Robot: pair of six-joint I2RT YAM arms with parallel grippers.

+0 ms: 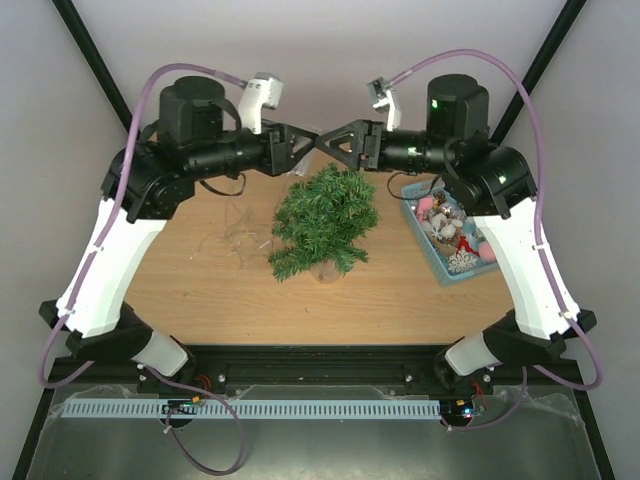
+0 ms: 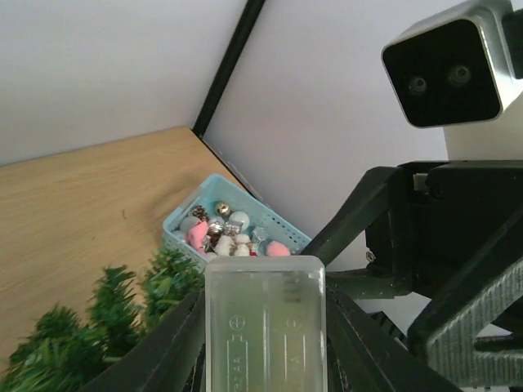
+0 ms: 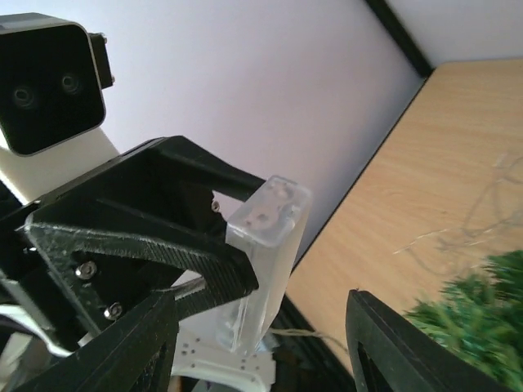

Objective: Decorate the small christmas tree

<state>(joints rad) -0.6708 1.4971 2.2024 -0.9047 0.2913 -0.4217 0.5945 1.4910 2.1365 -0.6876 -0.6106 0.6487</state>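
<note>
Several plus-minus marks (image 2: 234, 321), clear battery box (image 3: 263, 255), clamped in left hand (image 1: 303, 142)

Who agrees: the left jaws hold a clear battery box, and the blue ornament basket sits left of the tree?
Wrong side: the top external view shows the blue ornament basket right of the tree. The rest stands.

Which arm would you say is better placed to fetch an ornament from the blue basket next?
Right, probably: the right gripper is empty, the blue basket lies beside that arm; the left gripper holds a clear battery box.
</note>
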